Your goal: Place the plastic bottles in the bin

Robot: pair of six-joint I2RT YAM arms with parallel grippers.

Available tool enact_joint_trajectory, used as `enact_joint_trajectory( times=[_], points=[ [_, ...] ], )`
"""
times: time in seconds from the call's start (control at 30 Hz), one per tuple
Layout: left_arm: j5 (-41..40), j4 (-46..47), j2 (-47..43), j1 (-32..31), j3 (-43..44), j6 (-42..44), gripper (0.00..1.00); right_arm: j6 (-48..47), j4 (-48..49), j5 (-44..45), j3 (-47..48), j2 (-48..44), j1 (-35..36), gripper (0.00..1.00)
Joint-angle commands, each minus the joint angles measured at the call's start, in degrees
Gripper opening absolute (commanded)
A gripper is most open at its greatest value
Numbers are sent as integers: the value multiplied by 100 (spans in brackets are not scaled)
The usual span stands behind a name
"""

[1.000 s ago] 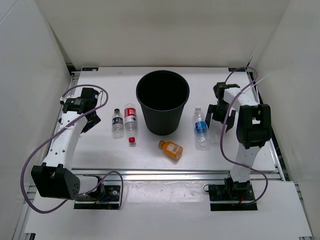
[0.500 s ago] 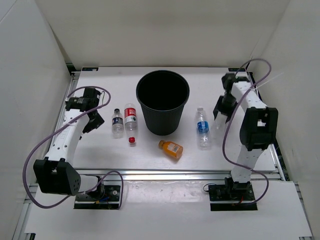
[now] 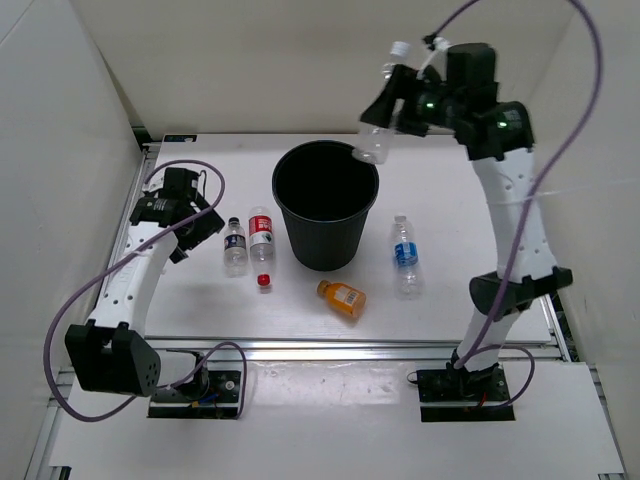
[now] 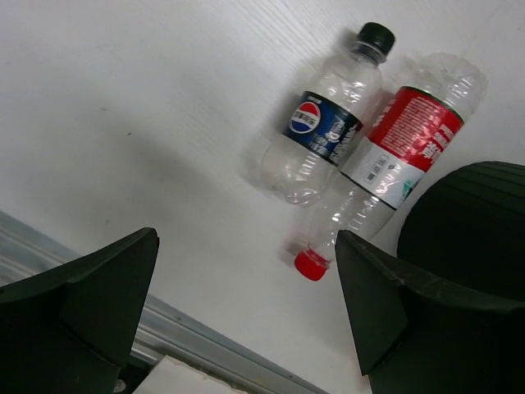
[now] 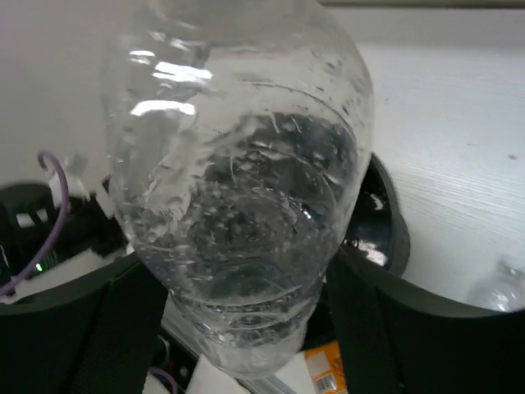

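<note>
clutching a clear bottle (image 3: 373, 140), right claw (image 3: 397, 105) overhangs bin (image 3: 325, 240).

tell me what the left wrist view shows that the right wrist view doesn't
Only left wrist: a dark-label bottle and a red-label bottle lying side by side, beyond the open left gripper. Only right wrist: a clear bottle held in the right gripper, filling most of the view. Both: the black bin and the white table.
</note>
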Motion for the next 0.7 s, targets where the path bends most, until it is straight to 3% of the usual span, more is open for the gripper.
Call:
enact_joint_trajectory(
  times=[0.0,0.07,0.17,0.23,0.33,0.53,0.67],
  points=[
    [374,686,-203,-9,12,140,100,-352,201,-645,-6,722,391,78],
    [985,934,-204,166,12,201,100,-352,201,-716,-155,723,567,100],
    [2033,1129,24,536,239,272,100,-404,201,-716,-287,425,638,100],
    [2167,1129,296,536,294,342,100,-457,201,-612,-287,100,638,100],
    [2168,1374,428,536,294,483,100,-580,78,-207,-287,-287,551,100],
    [2080,1602,1122,484,215,668,100,-642,-89,-276,-1129,-920,418,100],
    [1739,1770,1543,344,92,887,100,-642,-159,-444,-1201,-1044,418,100]
  ],
)
